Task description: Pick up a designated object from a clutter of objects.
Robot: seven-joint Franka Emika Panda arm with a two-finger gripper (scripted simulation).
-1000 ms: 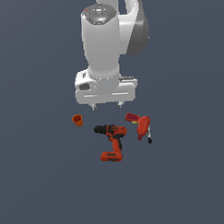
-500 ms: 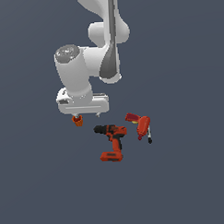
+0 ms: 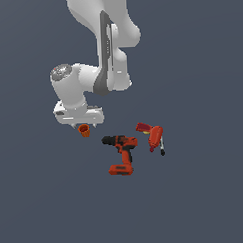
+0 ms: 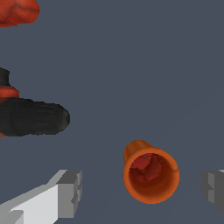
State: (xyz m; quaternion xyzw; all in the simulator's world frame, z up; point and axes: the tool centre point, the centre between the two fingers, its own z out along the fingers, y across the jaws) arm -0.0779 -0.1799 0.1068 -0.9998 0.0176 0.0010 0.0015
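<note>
The small orange-red cup stands on the dark floor at the exterior view's left of the clutter, partly under my hand. In the wrist view the cup shows its hollow inside, lying between my two grey fingertips. My gripper is open, lowered around the cup with a gap on both sides; I cannot tell how close it is to the floor. The red-and-black drill lies to the exterior view's right of the cup. The red tool with a black-tipped stick lies further right.
The drill's black chuck shows in the wrist view, apart from the cup. A red-orange item shows at that picture's corner. The white arm rises above the hand.
The arm has swung toward the exterior view's left and come down. The hand went from above the clutter's middle to over the cup, fingers now on either side of it.
</note>
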